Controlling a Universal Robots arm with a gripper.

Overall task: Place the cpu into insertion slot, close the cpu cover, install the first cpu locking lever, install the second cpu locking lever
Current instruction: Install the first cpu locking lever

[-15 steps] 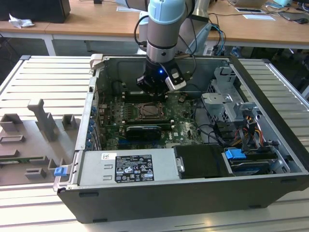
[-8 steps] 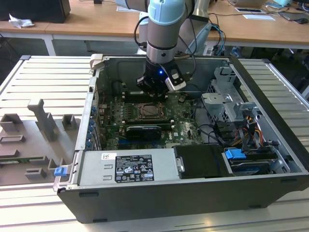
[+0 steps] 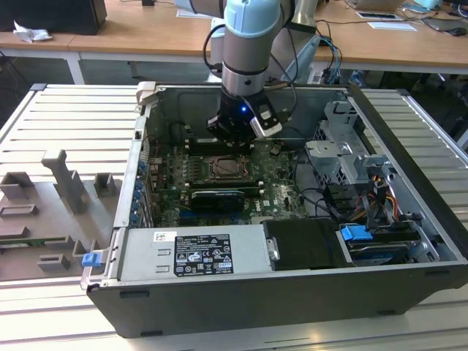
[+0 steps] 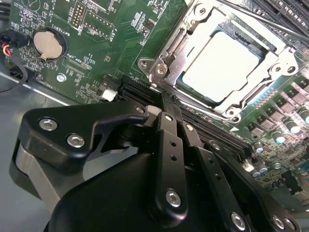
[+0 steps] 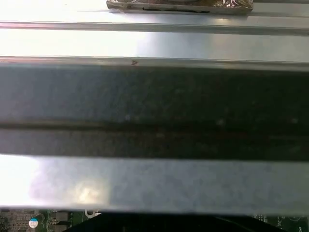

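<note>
Black metal gripper (image 4: 169,113) fingers are pressing together with nothing between them, hovering just beside the square metal-rimmed insertion slot (image 4: 227,63); the pale silvery square cpu (image 4: 219,65) is sitting inside it, thin silvery cpu cover (image 4: 193,43) framing it on the green motherboard (image 4: 96,48).

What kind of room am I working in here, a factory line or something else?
Probably a lab or office workshop, not a factory line. An open computer case lies on a slatted metal bench, wooden desks with papers and cables stand behind it, and the arm's claw hangs over the motherboard.
</note>
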